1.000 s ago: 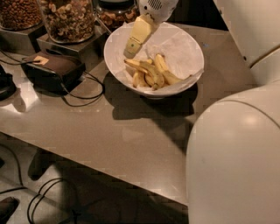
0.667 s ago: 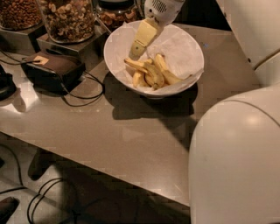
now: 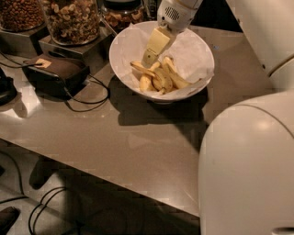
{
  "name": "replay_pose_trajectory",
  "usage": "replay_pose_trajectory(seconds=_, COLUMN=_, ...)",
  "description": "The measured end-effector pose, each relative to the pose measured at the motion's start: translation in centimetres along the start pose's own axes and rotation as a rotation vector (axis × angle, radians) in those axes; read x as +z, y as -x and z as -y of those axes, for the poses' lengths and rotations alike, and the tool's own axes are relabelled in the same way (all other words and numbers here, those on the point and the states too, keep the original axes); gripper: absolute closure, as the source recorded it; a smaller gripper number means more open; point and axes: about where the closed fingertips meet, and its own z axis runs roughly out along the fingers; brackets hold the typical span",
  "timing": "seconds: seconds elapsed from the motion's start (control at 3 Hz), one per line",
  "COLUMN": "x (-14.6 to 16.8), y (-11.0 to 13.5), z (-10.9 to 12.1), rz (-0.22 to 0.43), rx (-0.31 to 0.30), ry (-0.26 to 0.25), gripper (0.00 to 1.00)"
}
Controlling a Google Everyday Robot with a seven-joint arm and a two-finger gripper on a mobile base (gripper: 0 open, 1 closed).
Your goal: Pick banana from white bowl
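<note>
The white bowl (image 3: 202,50), lined with crinkled white paper, stands at the back middle of the grey table. Several yellow bananas lie in its front half. A long curved banana (image 3: 141,69) runs along the left of the pile; I cannot tell it surely from the others. My gripper (image 3: 149,56) comes down from the top of the view on its white wrist (image 3: 174,13). Its pale tip is inside the bowl, just above the left end of the pile and touching or nearly touching the curved banana.
Glass jars of nuts (image 3: 73,20) stand on metal bases at the back left. A dark device (image 3: 57,71) with a black cable (image 3: 92,103) lies left of the bowl. My white body (image 3: 248,165) fills the lower right. The table's front edge (image 3: 92,167) runs diagonally.
The gripper has moved down and slightly right, deeper into the bowl toward the bananas. The bananas and the bowl have not moved.
</note>
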Motion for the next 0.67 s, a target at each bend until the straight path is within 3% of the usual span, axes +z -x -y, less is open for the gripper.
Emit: replay_pose_trajectory(seconds=0.67, x=1.08, y=0.2, z=-0.28, rz=-0.027, rx=-0.016, ry=0.012, gripper=0.26)
